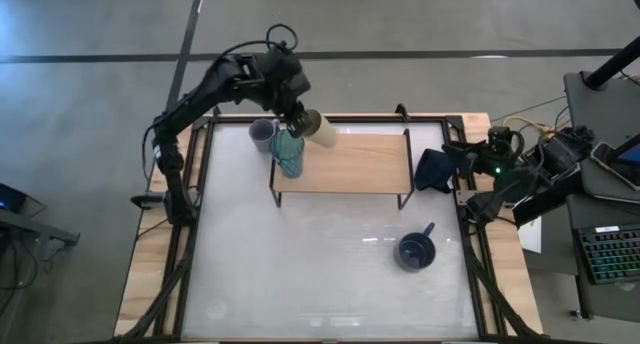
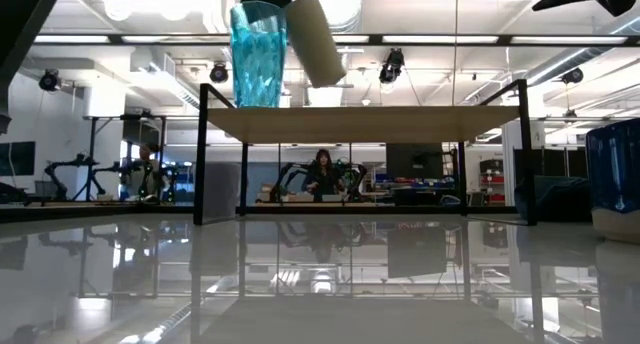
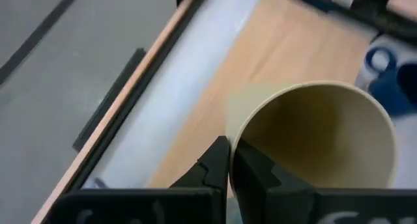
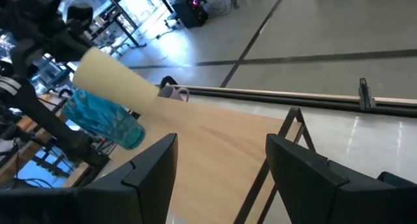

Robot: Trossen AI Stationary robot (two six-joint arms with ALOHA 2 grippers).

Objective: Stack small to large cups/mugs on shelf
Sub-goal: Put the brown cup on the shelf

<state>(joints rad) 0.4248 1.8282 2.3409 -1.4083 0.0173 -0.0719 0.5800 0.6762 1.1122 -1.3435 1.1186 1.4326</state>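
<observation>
L end effector [image 1: 300,119] grips cream cup [image 1: 322,128] | over shelf [image 1: 350,164] | lab bkgd

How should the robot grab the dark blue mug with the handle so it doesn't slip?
The dark blue mug with a handle stands upright and alone on the white tabletop, mouth open upward. Probably best to come straight down from above and pinch the rim on the side away from the handle, one finger inside the mug and one outside. The handle points toward the far right, so it stays clear.
</observation>
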